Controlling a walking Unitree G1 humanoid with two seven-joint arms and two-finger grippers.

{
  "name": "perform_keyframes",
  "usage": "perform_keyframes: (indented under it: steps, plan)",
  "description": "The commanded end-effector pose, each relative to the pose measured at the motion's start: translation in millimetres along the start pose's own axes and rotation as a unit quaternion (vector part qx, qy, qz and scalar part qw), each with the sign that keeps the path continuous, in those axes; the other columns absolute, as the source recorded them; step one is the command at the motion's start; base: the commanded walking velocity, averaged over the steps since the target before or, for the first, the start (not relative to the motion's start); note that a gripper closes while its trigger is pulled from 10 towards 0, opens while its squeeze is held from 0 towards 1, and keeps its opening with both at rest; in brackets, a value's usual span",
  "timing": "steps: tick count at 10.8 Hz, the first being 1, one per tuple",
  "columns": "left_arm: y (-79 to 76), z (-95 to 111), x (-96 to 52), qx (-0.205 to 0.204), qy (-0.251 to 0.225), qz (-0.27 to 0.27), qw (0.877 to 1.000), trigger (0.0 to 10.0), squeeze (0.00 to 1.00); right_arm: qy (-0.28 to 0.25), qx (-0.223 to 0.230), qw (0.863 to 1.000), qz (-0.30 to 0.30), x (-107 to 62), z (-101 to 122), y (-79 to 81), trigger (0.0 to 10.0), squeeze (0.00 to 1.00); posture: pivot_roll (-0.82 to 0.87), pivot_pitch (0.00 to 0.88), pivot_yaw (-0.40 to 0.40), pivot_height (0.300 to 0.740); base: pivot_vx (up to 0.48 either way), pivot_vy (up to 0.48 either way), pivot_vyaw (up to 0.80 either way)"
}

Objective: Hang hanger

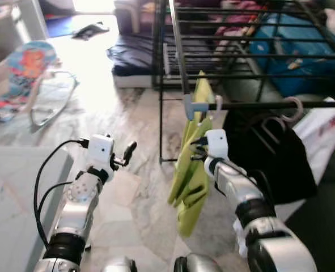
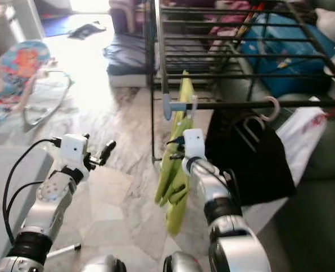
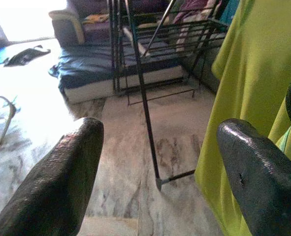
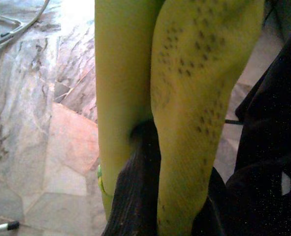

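No readable text, labels, brands, numbers or signs anywhere. Colourful print on the bouncer seat is a cartoon figure, no letters legible. Dots on the green shirt point(image 4: 204, 73) are fabric texture, not writing. White sheet point(image 1: 326, 127) has red marks, too blurred to read.

The shirt point(image 1: 191, 170) is yellow-green, with small dark speckles in the right wrist view. At its three o'clock hangs a black garment point(image 1: 269, 158). The drying rack point(image 1: 235, 56) is black, the floor point(image 1: 139, 164) veined grey-white marble. At ten o'clock lies a bouncer seat point(image 1: 22, 73) patterned blue, pink and orange.
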State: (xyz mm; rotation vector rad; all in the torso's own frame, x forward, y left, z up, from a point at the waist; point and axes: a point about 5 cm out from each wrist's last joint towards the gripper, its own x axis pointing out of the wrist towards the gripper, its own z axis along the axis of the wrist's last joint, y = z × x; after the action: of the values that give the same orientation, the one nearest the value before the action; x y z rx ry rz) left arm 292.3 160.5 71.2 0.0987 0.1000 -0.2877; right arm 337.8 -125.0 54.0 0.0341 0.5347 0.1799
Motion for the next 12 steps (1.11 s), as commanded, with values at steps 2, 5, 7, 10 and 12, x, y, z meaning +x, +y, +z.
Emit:
perform_keyframes:
  steps: [2,5,7,10,12]
  plan:
    - [-0.1,-0.4,-2.9,0.01,0.008,-0.004,1.0,10.0,0.0,-0.016,0.05,0.999,0.007,6.6,23.9,-5.0,10.0,0.0,0.0,0.066,-0.037,0.74,0.0,0.0,0.0]
    - [1.8,-0.2,-6.3,0.013,0.009,0.0,1.0,10.0,0.0,0.015,0.07,0.997,0.025,8.9,18.4,-4.7,10.0,0.0,0.02,0.077,-0.05,0.74,0.0,0.0,0.0]
    - [3.0,-0.8,-10.1,0.023,0.014,0.006,1.0,10.0,0.0,0.032,0.027,0.997,0.07,12.0,10.8,14.8,10.0,0.0,0.03,0.087,-0.049,0.74,0.0,0.0,0.0]
    - [5.0,0.6,-11.2,0.034,0.014,0.011,0.999,10.0,0.0,0.035,-0.002,0.995,0.097,12.8,9.5,24.4,10.0,0.0,0.04,0.099,-0.069,0.74,0.0,0.0,0.0]
    - [4.3,-0.2,-11.9,0.034,0.018,0.013,0.999,10.0,0.0,0.038,-0.036,0.994,0.095,12.7,4.4,24.8,10.0,0.0,0.04,0.1,-0.069,0.74,0.0,0.0,0.0]
